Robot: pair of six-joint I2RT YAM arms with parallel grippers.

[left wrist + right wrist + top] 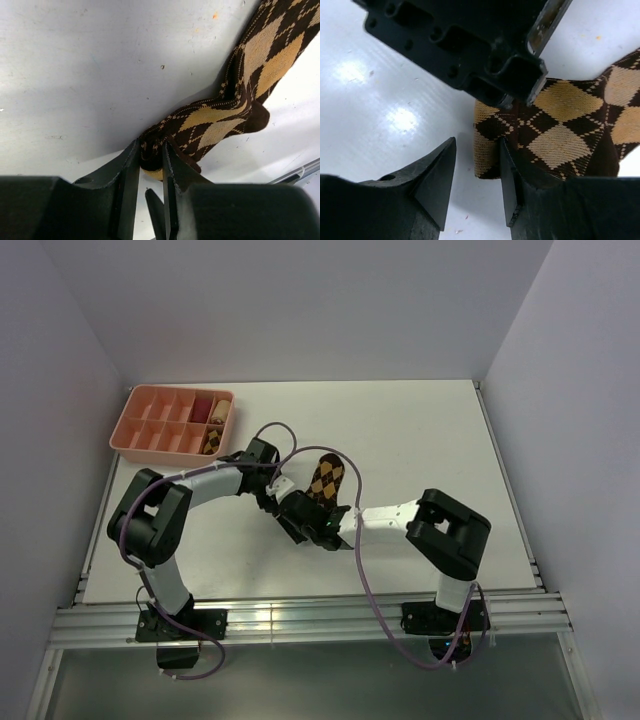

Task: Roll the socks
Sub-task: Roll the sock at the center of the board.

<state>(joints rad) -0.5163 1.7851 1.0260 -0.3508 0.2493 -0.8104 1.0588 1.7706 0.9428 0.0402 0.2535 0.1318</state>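
The socks (326, 478), dark brown with tan argyle diamonds, lie as one strip on the white table, running up and right from the two grippers. My left gripper (150, 156) is shut on the bunched near end of the socks (260, 55), and the fabric is twisted just past its fingers. My right gripper (477, 170) is open beside it. The cuff edge of the socks (560, 130) sits between its fingers against the right finger (509, 175), with a gap to the left one. In the top view the left gripper (283, 490) and the right gripper (303, 515) meet at the strip's lower end.
A pink compartment tray (150, 445) stands at the back left, holding a reddish roll (203, 407), a beige roll (221, 406) and an argyle roll (212, 440). The left gripper's black body (470, 45) hangs close above the right fingers. Purple cables loop over both arms.
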